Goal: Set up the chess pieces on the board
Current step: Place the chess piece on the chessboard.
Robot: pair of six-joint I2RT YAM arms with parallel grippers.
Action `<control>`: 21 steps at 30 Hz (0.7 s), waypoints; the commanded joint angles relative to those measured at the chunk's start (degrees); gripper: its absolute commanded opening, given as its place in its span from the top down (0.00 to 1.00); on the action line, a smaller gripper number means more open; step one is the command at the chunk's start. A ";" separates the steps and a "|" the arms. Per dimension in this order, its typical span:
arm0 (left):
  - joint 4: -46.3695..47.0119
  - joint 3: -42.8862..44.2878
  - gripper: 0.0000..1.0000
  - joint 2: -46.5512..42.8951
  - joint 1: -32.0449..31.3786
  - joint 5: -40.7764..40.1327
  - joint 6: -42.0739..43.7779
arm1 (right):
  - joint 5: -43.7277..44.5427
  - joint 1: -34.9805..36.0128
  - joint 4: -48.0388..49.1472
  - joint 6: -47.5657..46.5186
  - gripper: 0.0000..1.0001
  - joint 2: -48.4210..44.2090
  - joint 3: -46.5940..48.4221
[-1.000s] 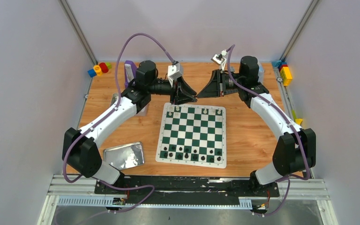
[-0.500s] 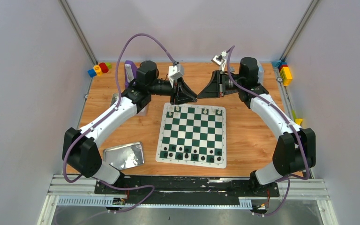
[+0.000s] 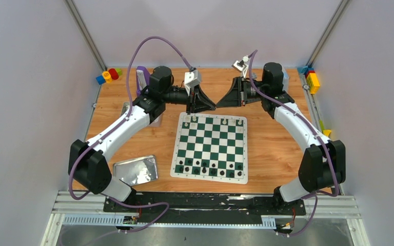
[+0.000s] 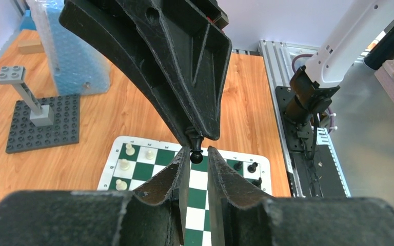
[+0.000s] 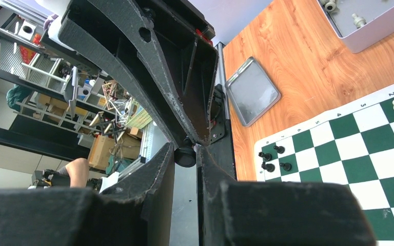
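Over the far edge of the board point(image 3: 210, 139), the right gripper point(image 5: 185, 151) was clamped on a black chess piece point(image 4: 196, 155), its head between the narrowly parted fingers of the left gripper point(image 4: 199, 152).

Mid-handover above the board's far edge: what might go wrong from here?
1. The left gripper has only the round head of the small black plastic pawn between its fingers, with gaps showing. If the right gripper lets go early, the pawn may drop.
2. The swap is over the far row of the green-and-white checkered board mat, so a fall may topple the small white pieces there.
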 commanded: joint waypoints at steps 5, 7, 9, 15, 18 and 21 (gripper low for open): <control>1.29 3.16 0.78 0.22 -0.25 0.63 0.02 | 0.39 -0.31 2.19 -0.94 1.00 -1.18 -0.61; 1.35 3.15 0.82 0.24 -0.28 0.76 0.01 | 0.39 -0.34 2.19 -0.99 1.00 -1.17 -0.63; 1.32 3.01 0.86 0.23 -0.29 0.82 -0.01 | 0.39 -0.35 2.19 -0.96 1.00 -1.20 -0.58; 1.27 2.13 0.79 -0.20 -0.23 0.70 0.03 | 0.46 -0.36 2.19 -0.90 1.00 -1.24 -0.32; 1.08 1.58 0.73 -0.64 -0.28 0.54 0.03 | 0.44 -0.52 2.19 -0.85 1.00 -1.27 -0.19; 0.62 1.29 0.70 -1.01 -0.28 0.50 0.18 | 0.48 -0.68 2.19 -0.85 1.00 -1.36 -0.10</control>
